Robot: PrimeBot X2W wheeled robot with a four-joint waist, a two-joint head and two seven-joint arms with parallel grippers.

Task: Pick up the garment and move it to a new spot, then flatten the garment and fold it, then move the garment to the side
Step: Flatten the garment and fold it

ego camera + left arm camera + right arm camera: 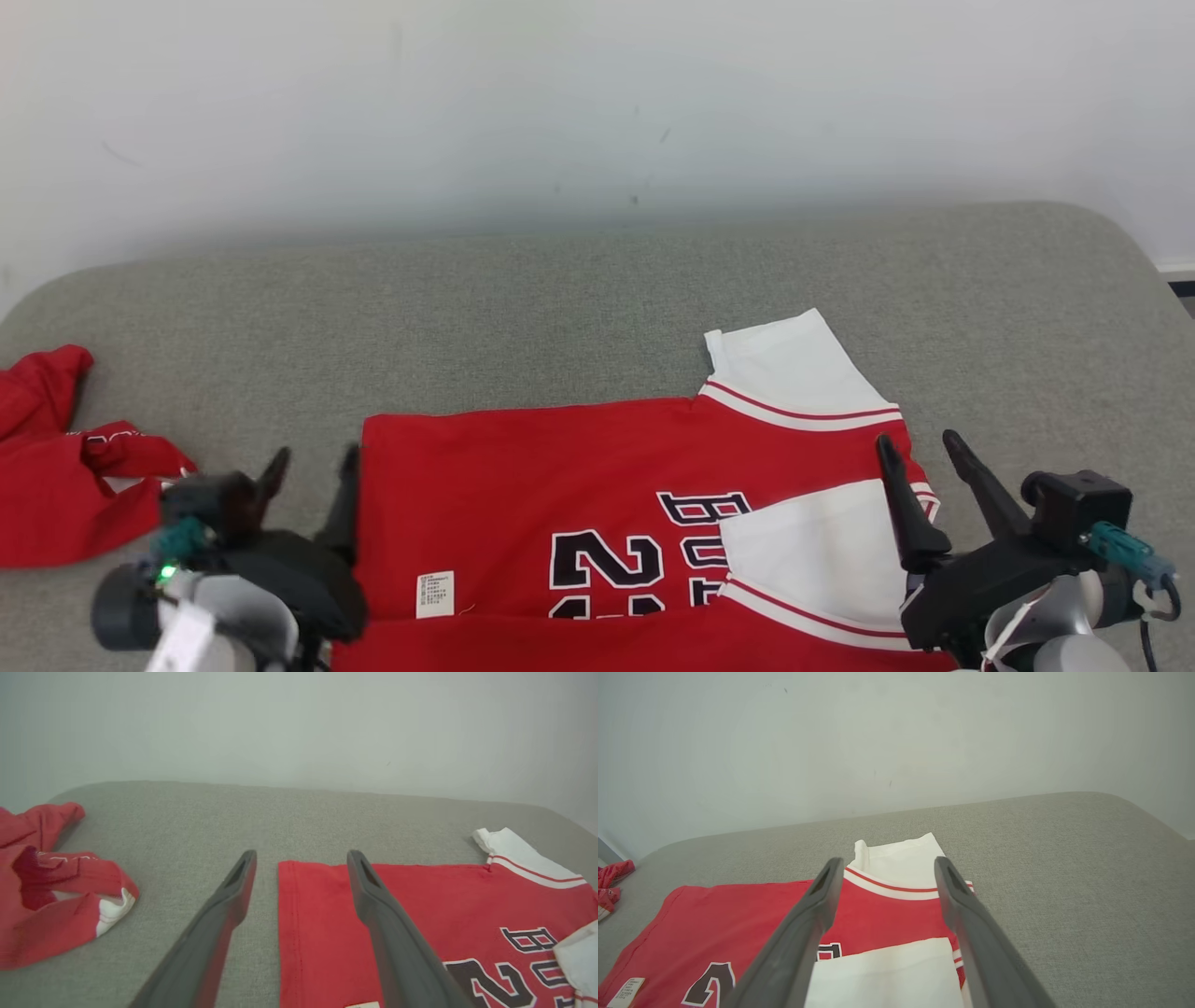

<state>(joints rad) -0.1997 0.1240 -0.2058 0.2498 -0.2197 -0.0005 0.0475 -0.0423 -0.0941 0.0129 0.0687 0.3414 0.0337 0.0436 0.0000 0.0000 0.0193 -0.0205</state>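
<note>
You have the garment [579, 495] lying on the near half of the grey cushion [560, 308], right of the cushion's middle, number side up. It looks partway through folding: one white sleeve [812, 551] is turned in over the lettering, while the other sleeve [794, 369] sticks out toward the cushion's far side. I judge it is spread broad and flat there so both arms can reach its ends. Your left gripper [316, 453] hovers at the cushion's near left, jaws apart and empty, one finger over bare cushion and one over the garment's hemmed end. Your right gripper [917, 439] hovers at the near right, equally wide and holding nothing, over the striped sleeve seam. The cloth is a thin, limp red knit with a stitched hem, black-and-white numerals, a small white care label [435, 594] and red-striped sleeve bands. The cushion is coarse woven grey with rounded corners, probably grippy enough to hold a fold. A second red garment [56, 467] lies crumpled at the cushion's left edge.
</note>
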